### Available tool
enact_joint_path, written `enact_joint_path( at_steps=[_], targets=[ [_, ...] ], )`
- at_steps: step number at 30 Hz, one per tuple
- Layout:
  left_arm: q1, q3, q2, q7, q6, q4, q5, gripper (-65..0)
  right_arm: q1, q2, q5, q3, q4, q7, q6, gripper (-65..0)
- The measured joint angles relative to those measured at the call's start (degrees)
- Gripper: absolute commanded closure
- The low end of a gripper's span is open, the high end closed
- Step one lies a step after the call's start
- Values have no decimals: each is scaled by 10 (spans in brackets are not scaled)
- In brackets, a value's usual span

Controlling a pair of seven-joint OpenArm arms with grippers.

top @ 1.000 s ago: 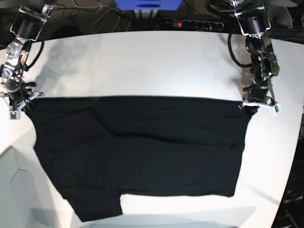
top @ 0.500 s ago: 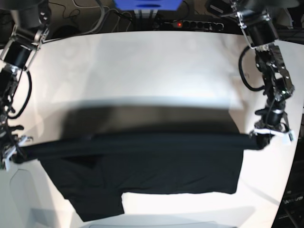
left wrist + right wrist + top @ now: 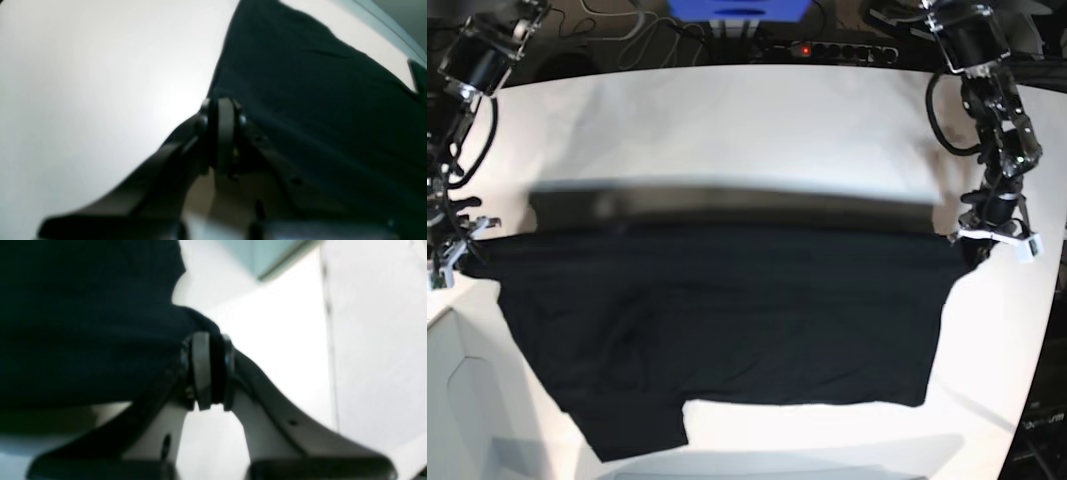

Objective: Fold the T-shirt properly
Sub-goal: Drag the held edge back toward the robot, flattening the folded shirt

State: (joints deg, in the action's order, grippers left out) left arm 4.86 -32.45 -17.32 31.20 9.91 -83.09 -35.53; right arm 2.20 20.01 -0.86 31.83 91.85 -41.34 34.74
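I am holding both arms outward above the table, wide apart; my left gripper (image 3: 993,237) is pinching its jaws closed on dark cloth; my right gripper (image 3: 449,256) is clamping a fold the same way.

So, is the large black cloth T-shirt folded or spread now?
Spread: the large black cloth T-shirt lies spread wide on the white table, its far edge pinched by both grippers.

T-shirt (image 3: 727,330) | black, plain | spread wide, far edge apparently lifted
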Motion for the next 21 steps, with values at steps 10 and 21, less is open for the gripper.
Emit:
enact_joint_path(
  at_steps=[10,21],
  targets=[
    [156,-36,47,-2,-5,-108,4,0,-164,-45,7,41,61,34,0,0],
    [284,-38,56,-12,-5,-115,4,0,-285,-61,8,60,61,68,0,0]
  ],
)
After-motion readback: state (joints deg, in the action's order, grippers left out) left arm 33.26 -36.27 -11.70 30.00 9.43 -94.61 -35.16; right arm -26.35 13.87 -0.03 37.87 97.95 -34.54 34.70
